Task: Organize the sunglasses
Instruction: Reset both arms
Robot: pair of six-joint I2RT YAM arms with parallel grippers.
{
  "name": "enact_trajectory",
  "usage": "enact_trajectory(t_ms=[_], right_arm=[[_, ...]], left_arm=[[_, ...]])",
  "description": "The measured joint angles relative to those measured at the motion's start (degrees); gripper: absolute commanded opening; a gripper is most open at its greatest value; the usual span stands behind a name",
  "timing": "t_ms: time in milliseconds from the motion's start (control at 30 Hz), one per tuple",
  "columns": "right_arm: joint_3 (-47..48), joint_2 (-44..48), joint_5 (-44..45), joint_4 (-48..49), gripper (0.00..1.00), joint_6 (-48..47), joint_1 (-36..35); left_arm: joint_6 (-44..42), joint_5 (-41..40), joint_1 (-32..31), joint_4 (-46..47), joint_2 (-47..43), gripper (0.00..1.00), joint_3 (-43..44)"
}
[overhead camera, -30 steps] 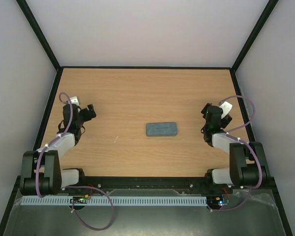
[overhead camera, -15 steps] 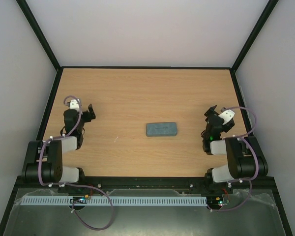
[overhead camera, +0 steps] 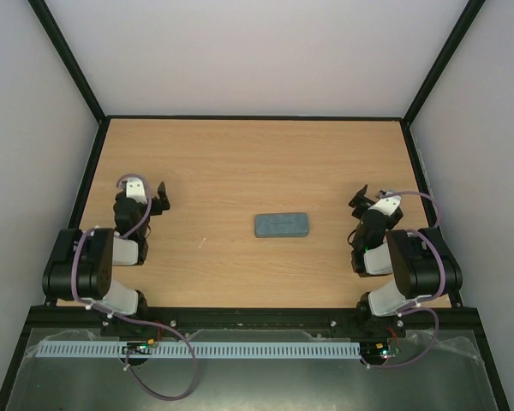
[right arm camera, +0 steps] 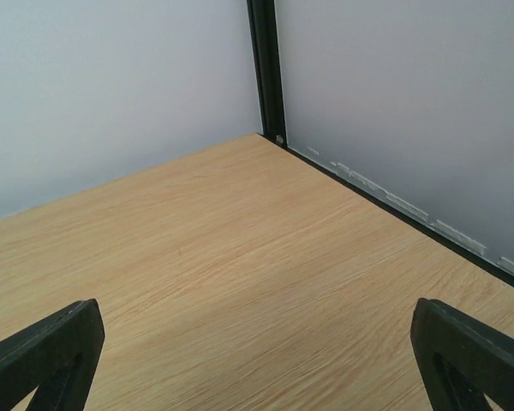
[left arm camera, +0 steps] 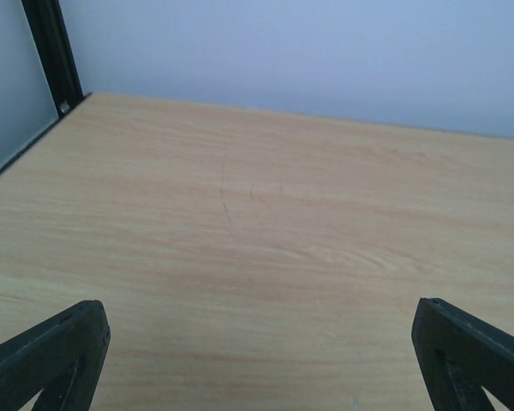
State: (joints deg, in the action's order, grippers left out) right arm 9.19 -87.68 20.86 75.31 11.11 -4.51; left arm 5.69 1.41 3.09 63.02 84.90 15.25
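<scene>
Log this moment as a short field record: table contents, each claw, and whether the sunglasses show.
table: light wood
case: blue-grey, shut, flat near the middle
sunglasses: not visible in any view; whether inside the case, cannot tell
left claw: open, empty, by the left edge
right claw: open, empty, by the right edge

The light-brown wood-grain tabletop [overhead camera: 240,163] is showing a smooth satin face, with fine streaks and a few hairline scratches catching the light in the left wrist view. The blue-grey oblong case [overhead camera: 281,225] is looking matt; cloth or plastic cannot be told. The pale enclosure walls [overhead camera: 257,51] are reading as flat, matt panels, and the black frame bars [right arm camera: 264,68] are giving off a slight sheen. The black fingers [left arm camera: 51,351] of the left gripper [left arm camera: 259,312] and the black fingers [right arm camera: 56,347] of the right gripper [right arm camera: 257,317] are looking like matt, faintly grainy plastic. The light-grey arm shells [overhead camera: 122,300] are appearing as smooth plastic.
</scene>
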Motion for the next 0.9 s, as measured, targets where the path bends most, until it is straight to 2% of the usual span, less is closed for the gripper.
enact_trajectory(t_ms=[167, 900], right_arm=[[0.9, -0.1, -0.3, -0.2, 0.99, -0.4, 0.0], [1.4, -0.1, -0.4, -0.2, 0.99, -0.6, 0.0]], left_arm=[[-1.1, -1.6, -1.9, 2.6, 3.4, 1.0, -1.0], [-1.7, -3.0, -2.2, 4.9, 3.3, 1.0, -1.0]])
